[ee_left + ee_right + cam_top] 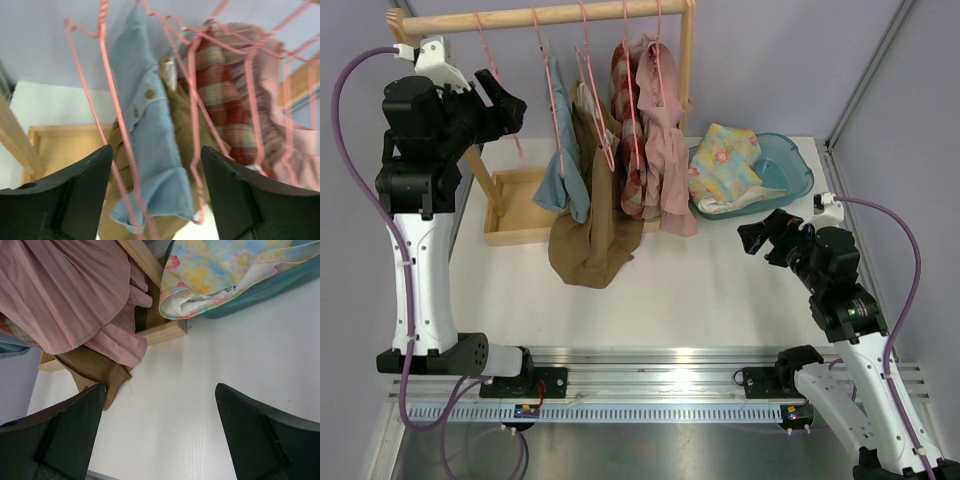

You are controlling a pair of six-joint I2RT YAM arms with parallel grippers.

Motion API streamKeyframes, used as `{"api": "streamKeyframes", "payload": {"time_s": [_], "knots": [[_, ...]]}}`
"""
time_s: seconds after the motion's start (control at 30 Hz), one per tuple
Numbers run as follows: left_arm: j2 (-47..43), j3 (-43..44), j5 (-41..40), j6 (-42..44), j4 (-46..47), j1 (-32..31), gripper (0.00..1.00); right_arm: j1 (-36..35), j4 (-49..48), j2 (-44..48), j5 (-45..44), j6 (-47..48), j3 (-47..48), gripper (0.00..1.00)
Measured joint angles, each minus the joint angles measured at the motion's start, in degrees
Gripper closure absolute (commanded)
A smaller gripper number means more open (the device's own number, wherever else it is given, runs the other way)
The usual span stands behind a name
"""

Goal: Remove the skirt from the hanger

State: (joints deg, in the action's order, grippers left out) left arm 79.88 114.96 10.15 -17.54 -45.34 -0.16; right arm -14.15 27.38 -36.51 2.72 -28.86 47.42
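1. Rail of pale wood [550, 15], seen from overhead, carries a row of garments on hangers. The pink pleated cloth skirt [665, 150], judged to be the task's garment, hangs at the right end on a pink wire hanger [658, 40]. Its long axis runs straight down and its hem hangs clear of the white bench [720, 300]. The left claw [517, 108] is raised near the rail's left end, well apart from the skirt. A light blue buttoned garment [565, 175] and other clothes hang between them. The right claw [760, 232] hovers well above the bench, to the skirt's right and below it, and looks the nearer of the two.

2. From the left wrist, the left claw [156, 165] stands open, gripping nothing. The light blue buttoned garment [150, 135] hangs straight ahead, while the pink pleated cloth skirt [270, 130] lies off to the view's right, beyond a red plaid garment [220, 105].

3. From the right wrist, the right claw [160, 395] is spread wide and empty above the white bench [200, 365]. The pink pleated cloth skirt [70, 295] fills the view's upper left, so any reach from this arm would likely go forward and up toward the hanger.
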Motion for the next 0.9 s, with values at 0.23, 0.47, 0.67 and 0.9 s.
{"api": "streamKeyframes", "payload": {"time_s": [0.23,0.47,0.67,0.9], "knots": [[-0.55,1.68,1.27,-0.68,1.05,-7.3,0.33,0.0,0.9,0.15,0.02,0.0,-0.44,0.01],[4.02,-1.9,-0.04,-0.76,2.45,-11.45,0.35,0.0,2.54,0.9,-0.04,0.2,-0.44,0.01],[6.56,-3.89,-3.98,-1.22,2.84,-11.91,0.47,0.0,2.99,1.66,-0.11,0.66,-0.42,0.0],[6.97,-6.49,-6.29,-2.21,4.72,-11.96,1.0,0.0,4.5,1.79,-0.22,1.22,-0.39,0.01]]}}
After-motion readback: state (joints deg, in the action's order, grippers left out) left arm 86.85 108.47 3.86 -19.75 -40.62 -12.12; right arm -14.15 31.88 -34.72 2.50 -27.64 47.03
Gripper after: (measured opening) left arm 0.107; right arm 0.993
